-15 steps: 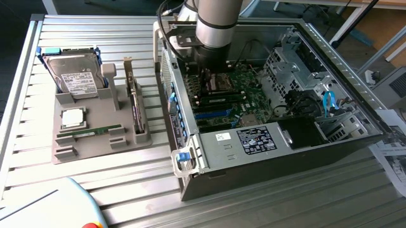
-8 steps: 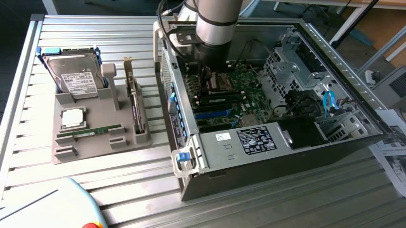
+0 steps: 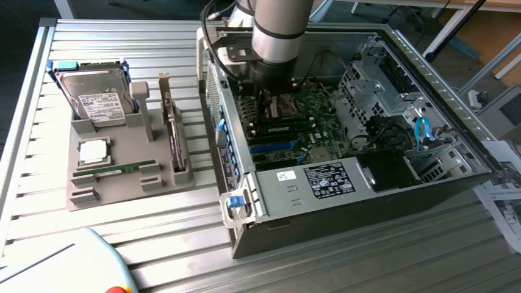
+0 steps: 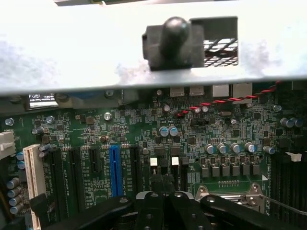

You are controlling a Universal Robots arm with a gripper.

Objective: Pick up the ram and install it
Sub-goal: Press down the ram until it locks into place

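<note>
Hand (image 4: 165, 191) is seen down inside the case (image 3: 423, 183), over the motherboard (image 4: 144, 139), fingers together with nothing between them. Ram (image 3: 114, 170) lies flat in the grey holder (image 3: 122, 192) on the table (image 3: 33, 122), well apart toward the exterior view's left, long axis running left-right.

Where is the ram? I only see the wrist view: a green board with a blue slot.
Observer: The ram lies in a gray holder outside the computer case, on the exterior view's left.
Operator: What else is in that holder?
Observer: A silver hard drive stands in it, farther back.
Operator: And where's the arm?
Observer: The arm reaches down into the open case, over the motherboard.
</note>
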